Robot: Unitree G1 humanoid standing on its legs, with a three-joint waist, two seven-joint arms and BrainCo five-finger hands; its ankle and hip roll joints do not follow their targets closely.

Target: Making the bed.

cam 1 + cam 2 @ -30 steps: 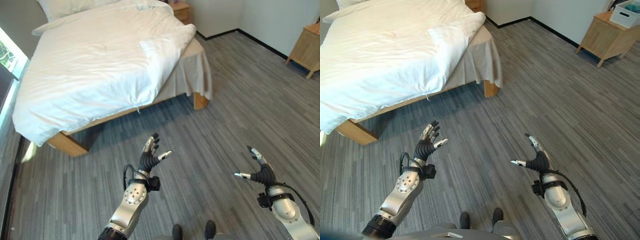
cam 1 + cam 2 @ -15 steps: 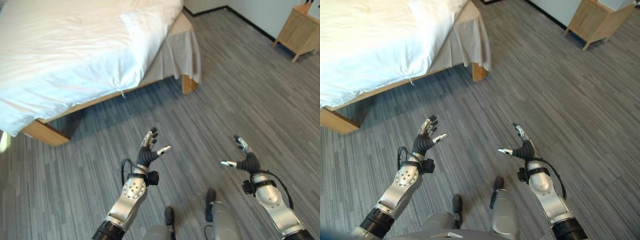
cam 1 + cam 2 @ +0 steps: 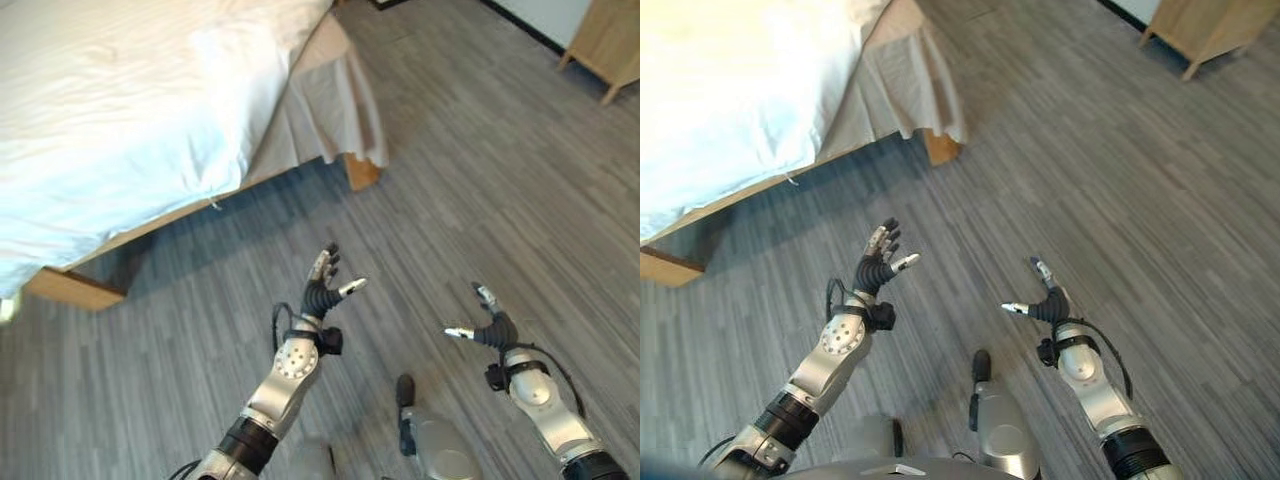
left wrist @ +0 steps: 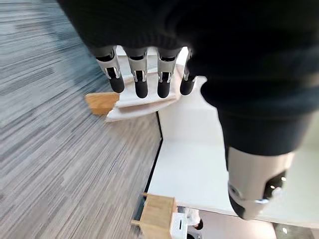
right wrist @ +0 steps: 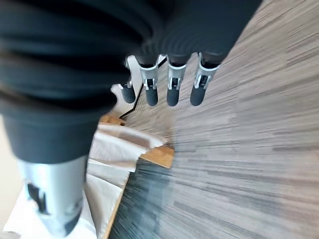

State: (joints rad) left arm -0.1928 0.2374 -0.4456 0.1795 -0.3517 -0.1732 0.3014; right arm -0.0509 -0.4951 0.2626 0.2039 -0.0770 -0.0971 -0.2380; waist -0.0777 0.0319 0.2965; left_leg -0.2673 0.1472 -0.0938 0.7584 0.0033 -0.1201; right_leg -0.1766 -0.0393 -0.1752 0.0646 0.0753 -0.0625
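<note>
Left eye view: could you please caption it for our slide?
Both hands, left hand and right hand, open and empty above grey floor, beside the bed's white duvet.

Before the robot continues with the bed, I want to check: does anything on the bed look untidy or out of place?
Yes. The white duvet lies askew: it hangs low over the near side, while at the foot corner the beige bed skirt is left bare. Both hands, left hand and right hand, are open above the floor, apart from the bed.

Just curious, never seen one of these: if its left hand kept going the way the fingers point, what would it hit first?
Probably the bed: the left hand, open and empty, points up towards its near corner across bare floor. Depth is uncertain.
</note>
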